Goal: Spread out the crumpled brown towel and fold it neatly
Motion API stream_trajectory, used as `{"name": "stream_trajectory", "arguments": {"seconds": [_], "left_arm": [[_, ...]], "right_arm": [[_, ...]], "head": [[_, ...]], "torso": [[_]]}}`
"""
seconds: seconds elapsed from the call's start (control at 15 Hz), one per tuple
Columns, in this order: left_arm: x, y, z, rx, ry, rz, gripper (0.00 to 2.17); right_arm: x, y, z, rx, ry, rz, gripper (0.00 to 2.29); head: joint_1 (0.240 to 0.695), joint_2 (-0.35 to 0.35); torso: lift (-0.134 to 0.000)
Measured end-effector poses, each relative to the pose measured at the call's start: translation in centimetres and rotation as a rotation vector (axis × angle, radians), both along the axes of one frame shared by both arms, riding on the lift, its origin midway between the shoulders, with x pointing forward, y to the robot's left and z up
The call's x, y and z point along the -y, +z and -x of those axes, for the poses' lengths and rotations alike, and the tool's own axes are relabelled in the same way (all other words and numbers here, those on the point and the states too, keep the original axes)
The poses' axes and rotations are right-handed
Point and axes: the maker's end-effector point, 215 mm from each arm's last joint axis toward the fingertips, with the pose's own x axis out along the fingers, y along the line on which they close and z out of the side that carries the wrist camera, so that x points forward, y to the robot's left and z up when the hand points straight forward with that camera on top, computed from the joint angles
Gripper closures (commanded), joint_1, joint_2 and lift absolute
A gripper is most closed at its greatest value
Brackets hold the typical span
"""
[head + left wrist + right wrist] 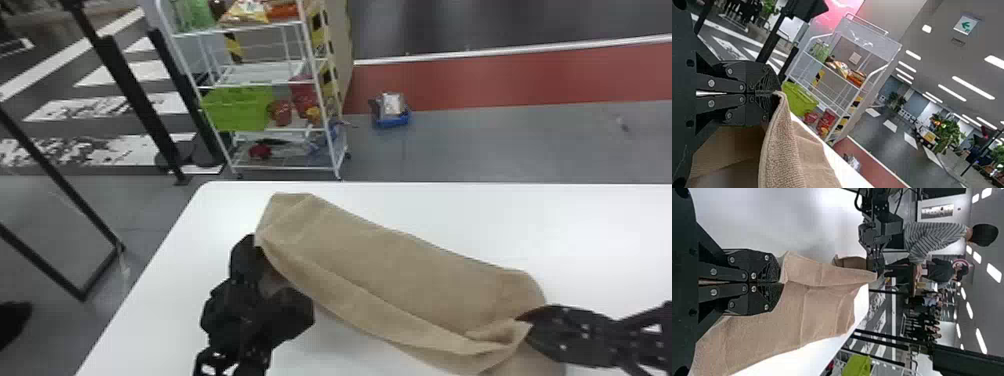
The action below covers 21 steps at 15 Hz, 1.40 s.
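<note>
The brown towel (400, 270) stretches between both grippers over the white table, its far left part lying towards the back edge. At its left end, my left gripper (260, 240) holds a corner. My right gripper (525, 320) pinches the gathered right end. In the left wrist view, the left gripper (774, 93) is closed on the edge of the towel (781, 156), which hangs from the fingertips. In the right wrist view, the right gripper (781, 282) is shut on the towel (789, 317), with the cloth running off to the left arm.
A white table (600, 220) lies beneath the towel. Behind it stand a white wire shelf (260, 75) with a green basket (237, 107), and a blue box (391, 119) on the floor. Black posts (135, 100) rise at the left.
</note>
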Motion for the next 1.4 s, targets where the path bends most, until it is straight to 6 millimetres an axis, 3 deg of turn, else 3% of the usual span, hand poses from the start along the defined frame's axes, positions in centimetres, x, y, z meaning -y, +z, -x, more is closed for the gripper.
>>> {"name": "stream_trajectory", "arguments": {"seconds": [0.07,0.2,0.27,0.4,0.47,0.8,1.13,1.4], "left_arm": [[-0.8,-0.2,0.3,0.010,0.019,-0.033,0.67],[-1.8,-0.7,0.6,0.013,0.040,-0.071,0.29],[-2.2,-1.0,0.8,0.007,0.046,-0.081,0.16],[-3.3,-1.4,1.2,-0.004,0.063,-0.092,0.03],[-3.7,-1.4,1.4,-0.003,0.072,-0.098,0.03],[-5.0,-1.7,2.5,-0.017,0.086,-0.118,0.06],[-7.8,-2.5,4.0,-0.065,0.102,-0.164,0.04],[-9.9,-2.0,3.9,-0.103,0.105,-0.204,0.05]], "right_arm": [[-0.3,-0.4,0.7,-0.021,0.025,0.005,1.50],[-0.8,-1.0,2.2,-0.068,0.077,0.005,1.48],[-1.0,-1.3,2.9,-0.095,0.101,0.004,1.18],[-1.3,-1.6,3.5,-0.129,0.105,0.007,0.17],[-1.4,-1.6,3.7,-0.141,0.105,0.006,0.06],[-1.6,-1.8,4.6,-0.235,0.091,-0.026,0.07],[-2.0,-3.2,7.6,-0.421,0.091,-0.018,0.06],[-1.2,-2.6,7.7,-0.679,0.019,-0.100,0.06]], "head": [[0.695,0.316],[0.695,0.350],[0.695,0.350],[0.695,0.350],[0.695,0.350],[0.695,0.350],[0.695,0.350],[0.695,0.350]], "torso": [[-0.122],[-0.122],[-0.122],[-0.122],[-0.122],[-0.122],[-0.122],[-0.122]]}}
